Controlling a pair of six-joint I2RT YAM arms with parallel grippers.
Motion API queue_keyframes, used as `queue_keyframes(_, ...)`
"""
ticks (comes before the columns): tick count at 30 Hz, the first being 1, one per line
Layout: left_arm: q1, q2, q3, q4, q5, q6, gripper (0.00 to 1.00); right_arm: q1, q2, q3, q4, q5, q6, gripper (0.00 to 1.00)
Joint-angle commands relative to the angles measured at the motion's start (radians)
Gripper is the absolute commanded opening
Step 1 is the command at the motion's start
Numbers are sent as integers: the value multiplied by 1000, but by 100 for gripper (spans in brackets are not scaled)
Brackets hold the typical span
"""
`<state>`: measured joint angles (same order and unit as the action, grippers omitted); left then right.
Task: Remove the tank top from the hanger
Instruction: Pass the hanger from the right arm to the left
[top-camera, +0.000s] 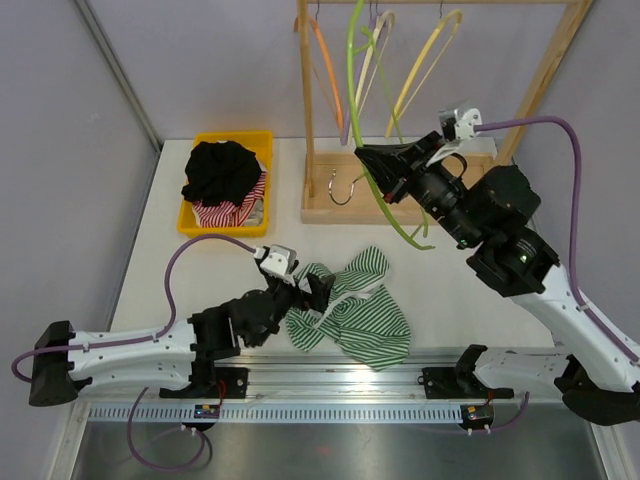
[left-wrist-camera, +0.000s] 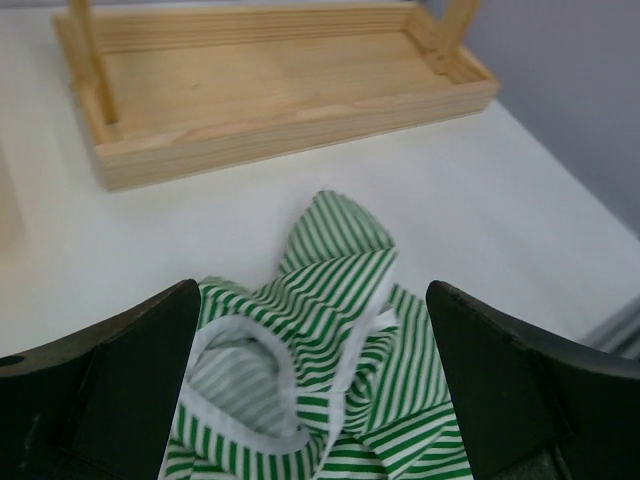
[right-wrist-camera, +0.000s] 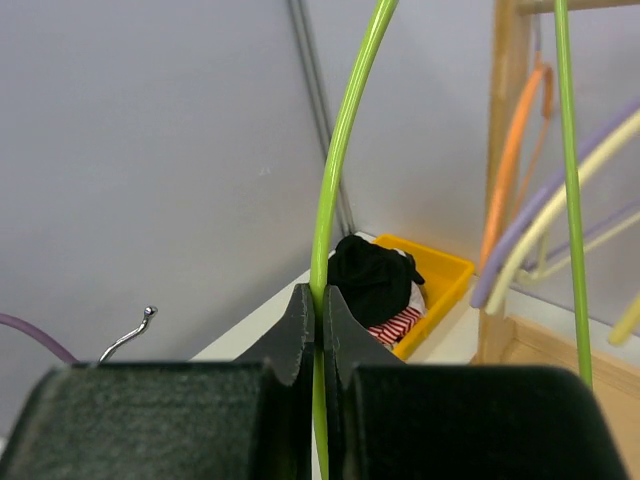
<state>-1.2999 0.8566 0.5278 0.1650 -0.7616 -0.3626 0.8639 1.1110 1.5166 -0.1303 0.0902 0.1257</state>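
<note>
Currently the green-striped tank top lies crumpled on the table, on the near side of the wooden rack and well apart from it. It is off the green hanger. The left gripper sits at the garment's left edge, on the near side of the rack, with its jaws spread wide and nothing between them; the wrist view shows striped fabric below the gap. The right gripper is clenched on the thin rod of the green hanger, holding it bare and tilted just in front of the rack. To the left of the rack stands a yellow bin containing a black garment.
</note>
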Motion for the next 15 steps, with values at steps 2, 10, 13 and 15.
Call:
queue_keyframes(2,-7,-18,1,401,347,160,99,-3,-118,-76,26,173,69,0)
queue_keyframes(10,-6,171,125,784,701,99,99,-3,-223,-202,57,233,156,0)
queue_keyframes(13,-4,249,156,885,757,44,99,-5,-241,-239,70,243,181,0)
queue_keyframes(15,-4,284,173,927,783,24,99,-5,-258,-268,77,246,192,0)
